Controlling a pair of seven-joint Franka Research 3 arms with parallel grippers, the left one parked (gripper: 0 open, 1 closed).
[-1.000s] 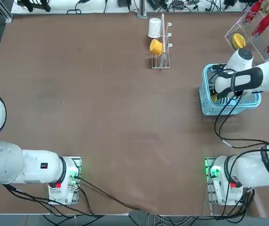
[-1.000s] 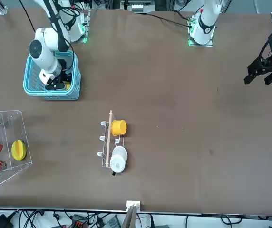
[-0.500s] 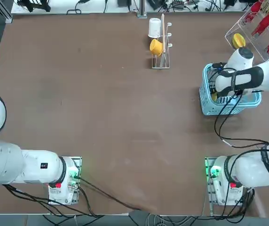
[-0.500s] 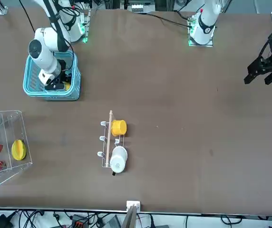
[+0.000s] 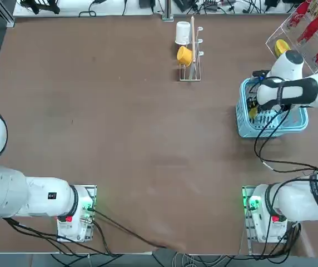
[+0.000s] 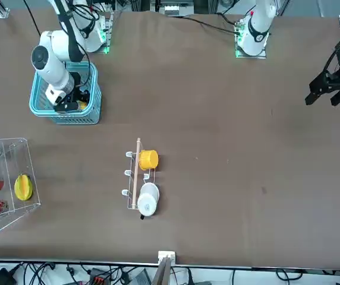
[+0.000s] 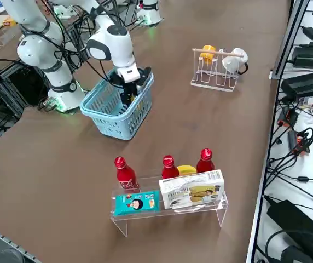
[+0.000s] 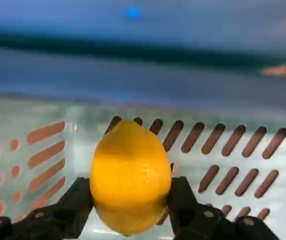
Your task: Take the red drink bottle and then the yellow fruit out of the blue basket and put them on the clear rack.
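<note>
Your right pincer (image 8: pixel 130 210) is grasping the yellow fruit (image 8: pixel 130 176), one finger on each side, down inside the blue basket (image 5: pixel 242 123). You are wanting a straight lift here, clearing the basket's rim before swinging toward the clear rack (image 7: pixel 170 211), where red bottles are already standing. The brown counter (image 5: pixel 120 122) is lying mostly bare, a wire cup stand (image 5: pixel 190 51) sitting well apart, cables trailing beyond its edges.

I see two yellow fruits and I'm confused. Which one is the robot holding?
The lemon inside the blue basket, squeezed between the right end effector's fingers. The other yellow fruit sits untouched on the clear rack, beside the red bottles.
</note>
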